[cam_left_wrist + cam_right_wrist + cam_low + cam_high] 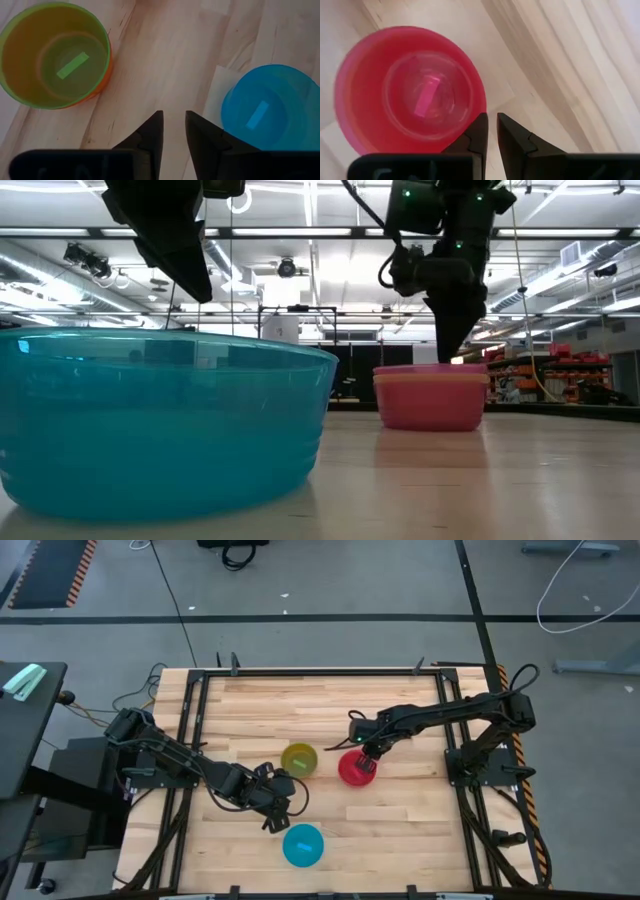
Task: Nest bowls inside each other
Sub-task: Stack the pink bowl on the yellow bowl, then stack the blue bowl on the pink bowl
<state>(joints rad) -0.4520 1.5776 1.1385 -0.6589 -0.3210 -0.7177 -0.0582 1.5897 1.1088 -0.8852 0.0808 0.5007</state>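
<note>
A pink-red bowl [355, 772] stands right of the table's middle; in the low view it [430, 405] shows banded rims, as of bowls nested together. My right gripper [492, 116] is at its rim, fingers nearly together. A green bowl nested in an orange one [55, 55] stands at mid-table [299, 759]. A blue bowl [303, 845] rests on its base near the front edge. My left gripper [174, 117] hangs above bare wood between the green and blue bowls, slightly open, with nothing between its fingers. My right gripper comes from above, pointing steeply down, and meets the pink-red bowl's rim [483, 102] on the side toward the table's right edge. The rim passes under one fingertip, and only bare wood shows in the narrow gap between the fingertips [481, 122]. The bowl stands upright, base on the table.
Black rails [190, 740] frame the wooden top on the left and right. Bare wood lies along the far edge and at the near right. The blue bowl [160, 425] stands close in front of the low camera and hides the table's left part there.
</note>
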